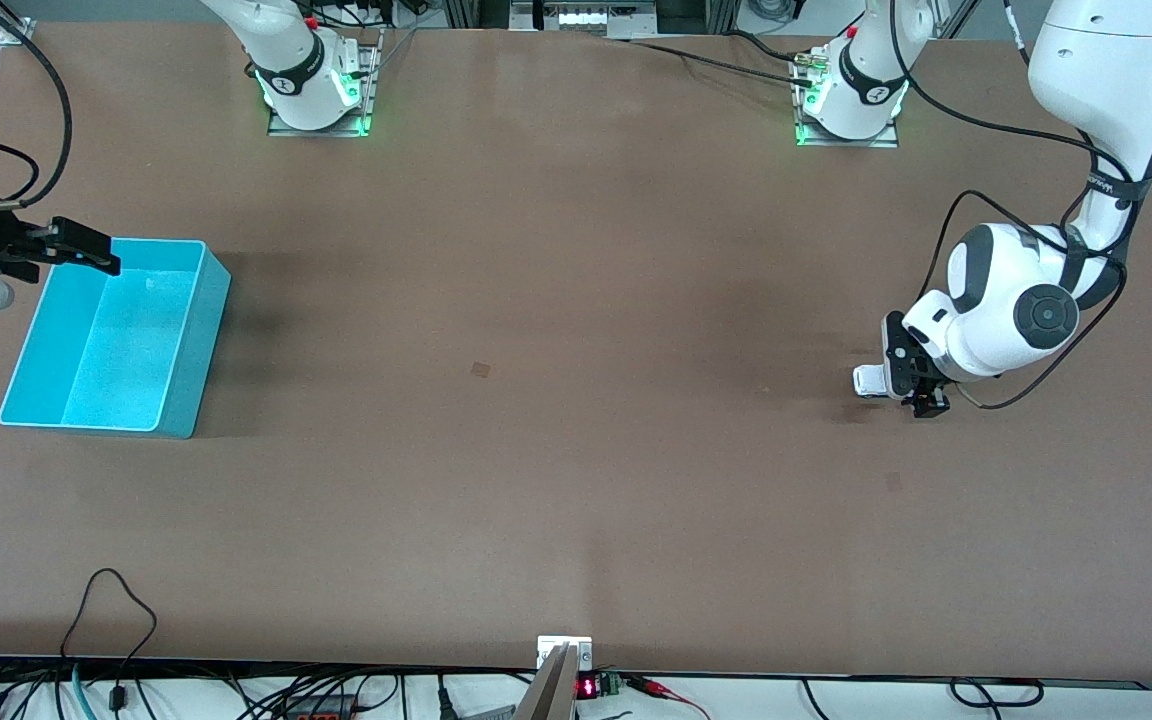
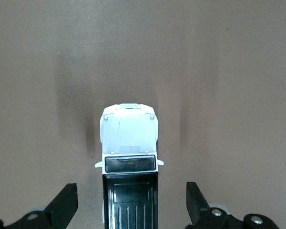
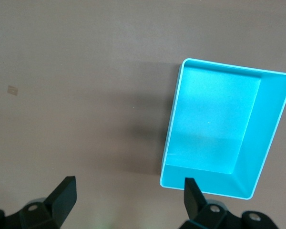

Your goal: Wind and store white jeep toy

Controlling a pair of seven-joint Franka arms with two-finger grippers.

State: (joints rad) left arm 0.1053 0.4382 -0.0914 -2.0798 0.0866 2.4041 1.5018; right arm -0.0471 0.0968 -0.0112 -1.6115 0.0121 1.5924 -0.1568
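The white jeep toy [image 1: 870,380] stands on the table near the left arm's end. In the left wrist view it shows a white bonnet and a black ribbed roof [image 2: 129,157]. My left gripper [image 1: 912,378] is low over the jeep and open. Its fingers [image 2: 64,202] stand on either side of the roof with a gap on each side. The teal bin [image 1: 198,340] stands at the right arm's end and is empty; it also shows in the right wrist view [image 3: 272,133]. My right gripper [image 1: 86,248] is open and empty above the bin's edge [image 3: 128,200].
A small dark mark [image 1: 480,369] lies on the brown table near its middle. Both arm bases [image 1: 316,90] stand along the table's edge farthest from the front camera. Cables hang along the nearest edge.
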